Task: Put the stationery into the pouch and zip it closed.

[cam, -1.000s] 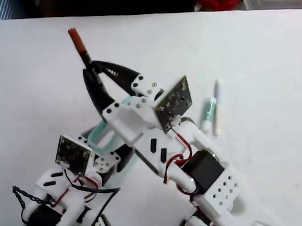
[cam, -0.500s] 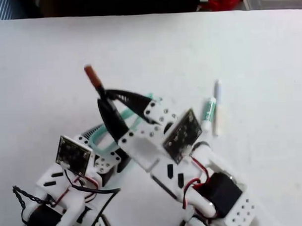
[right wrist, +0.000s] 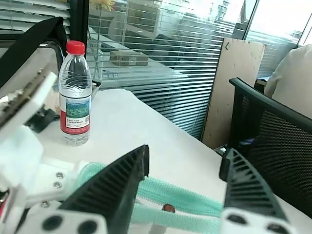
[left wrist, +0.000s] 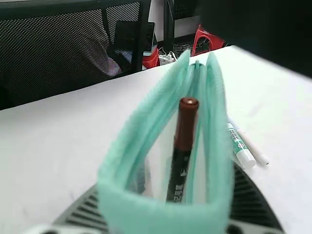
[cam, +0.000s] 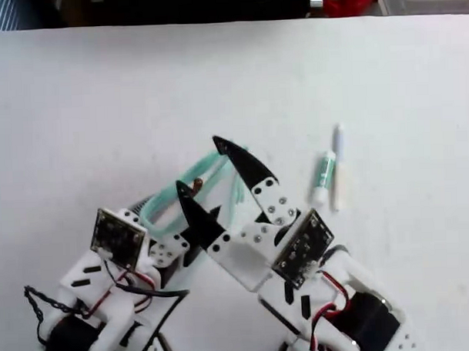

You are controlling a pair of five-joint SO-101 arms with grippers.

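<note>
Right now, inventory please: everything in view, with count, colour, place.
pouch: 1, mint green, unzipped, near middle of the table
marker: 1, brown cap and black body, inside the pouch
pen: 1, green and white, on the table right of the pouch
thin pen: 1, white, lying beside the green one
water bottle: 1, clear with red cap, upright on the table
table: 1, white
left claw: 1, dark, gripping the pouch's end
right claw: 1, black, open above the pouch
</note>
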